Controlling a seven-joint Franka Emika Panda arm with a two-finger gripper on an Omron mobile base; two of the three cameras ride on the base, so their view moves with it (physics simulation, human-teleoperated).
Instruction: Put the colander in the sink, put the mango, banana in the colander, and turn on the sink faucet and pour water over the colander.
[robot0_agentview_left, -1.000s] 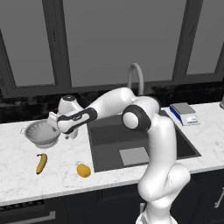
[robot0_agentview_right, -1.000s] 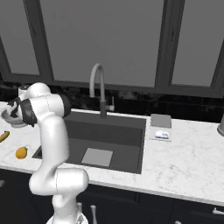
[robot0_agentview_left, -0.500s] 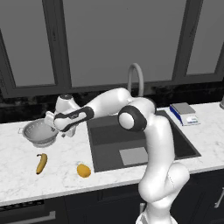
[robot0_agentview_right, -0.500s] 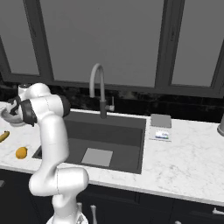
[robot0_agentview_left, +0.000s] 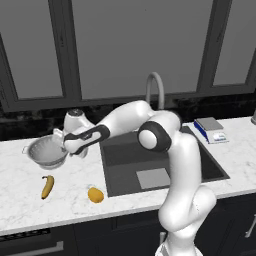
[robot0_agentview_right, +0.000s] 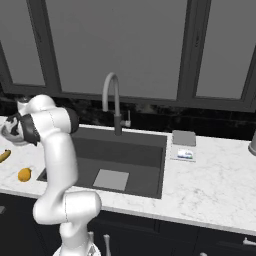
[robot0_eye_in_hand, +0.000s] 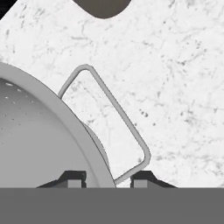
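The hand (robot0_eye_in_hand: 108, 176) stood open, its fingertips (robot0_eye_in_hand: 73, 177) straddling the rim of the round silver-grey perforated metal colander (robot0_eye_in_hand: 39, 127) beside its wire handle.

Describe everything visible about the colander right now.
The colander is a round silver-grey metal bowl with small perforations in its walls and a thin wire loop handle at each side. It sits upright on the white marble counter, left of the sink, not yet in it, and holds nothing. In the hand view the gripper is right at its near rim, one fingertip inside the bowl and one outside beside the handle, jaws open. The banana and mango lie apart from it.
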